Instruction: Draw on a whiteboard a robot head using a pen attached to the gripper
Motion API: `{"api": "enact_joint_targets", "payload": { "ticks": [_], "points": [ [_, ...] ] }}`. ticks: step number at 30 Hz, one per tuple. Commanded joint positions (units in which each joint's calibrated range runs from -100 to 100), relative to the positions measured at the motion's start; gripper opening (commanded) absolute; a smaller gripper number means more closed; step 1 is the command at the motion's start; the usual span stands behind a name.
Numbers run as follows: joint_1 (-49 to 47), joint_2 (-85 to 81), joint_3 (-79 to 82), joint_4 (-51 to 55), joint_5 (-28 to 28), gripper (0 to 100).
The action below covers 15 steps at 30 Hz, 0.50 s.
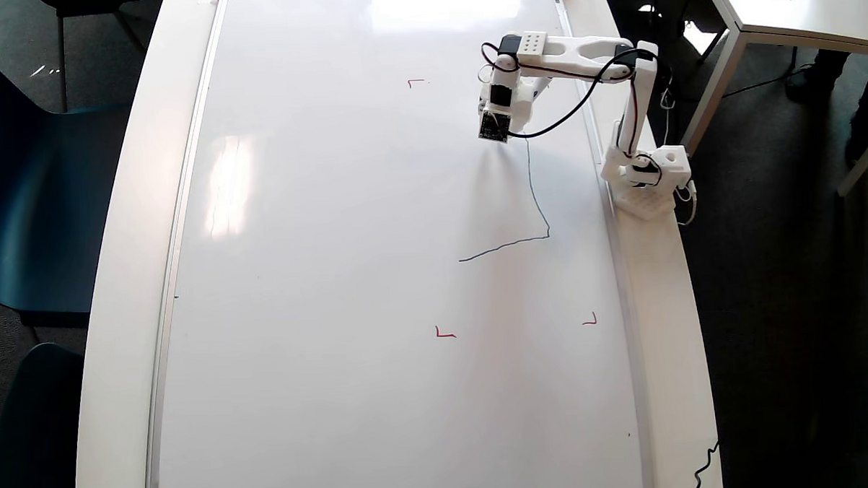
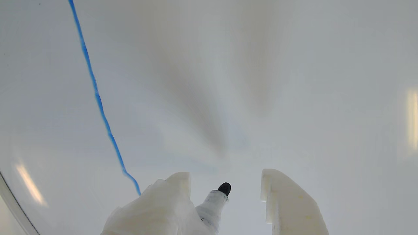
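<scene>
- Overhead view: board [image 1: 377, 275] lay on the white table [image 1: 128, 283], filling most of it; arm base [image 1: 648, 186] stood on the table's right rim.
- Gripper [image 1: 498, 130] was over the board's upper right area, at the top end of a thin line [image 1: 537, 204] that ran down, then bent left. Only this partial outline of the head was drawn.
- Three red corner marks [image 1: 444, 334] showed in this view only.
- Wrist view: fingers [image 2: 282, 195] stood apart; pen [image 2: 215, 204] was fixed beside the left finger, dark tip [image 2: 224, 188] at or just above the board [image 2: 294, 81] — contact not discernible.
- Line appeared bright blue [image 2: 98, 98] here and ended behind the left finger.
</scene>
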<state>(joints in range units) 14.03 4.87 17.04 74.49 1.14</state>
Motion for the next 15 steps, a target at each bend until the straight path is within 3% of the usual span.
{"api": "enact_joint_targets", "payload": {
  "ticks": [1,15],
  "points": [
    [0.2,-1.5,-1.3,7.3,-1.1,15],
    [7.1,-6.5,0.9,9.9,-1.2,15]
  ]
}}
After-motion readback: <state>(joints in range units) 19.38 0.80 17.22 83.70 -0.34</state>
